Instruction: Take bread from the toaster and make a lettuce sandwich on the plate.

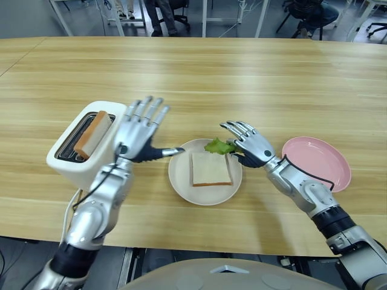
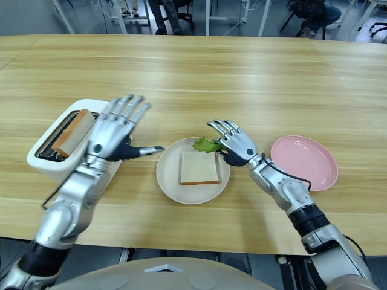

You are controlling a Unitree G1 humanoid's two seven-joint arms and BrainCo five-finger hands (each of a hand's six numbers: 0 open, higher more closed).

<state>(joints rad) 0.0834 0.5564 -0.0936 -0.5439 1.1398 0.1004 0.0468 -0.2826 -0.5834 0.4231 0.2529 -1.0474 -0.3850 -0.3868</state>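
Note:
A white toaster (image 1: 68,158) stands at the left with one bread slice (image 1: 94,134) upright in its slot. My left hand (image 1: 140,133) is raised just right of the toaster, fingers spread and holding nothing. A cream plate (image 1: 180,181) lies in front of me with a second bread slice (image 1: 210,169) flat on it. A green lettuce leaf (image 1: 219,145) hangs over the plate's far rim, just beyond the flat slice. My right hand (image 1: 253,146) pinches the leaf's right end between thumb and fingers.
An empty pink plate (image 1: 317,162) lies to the right of my right hand. The wooden table (image 1: 199,78) stretches far back with open room. Chairs and desk legs stand beyond its far edge.

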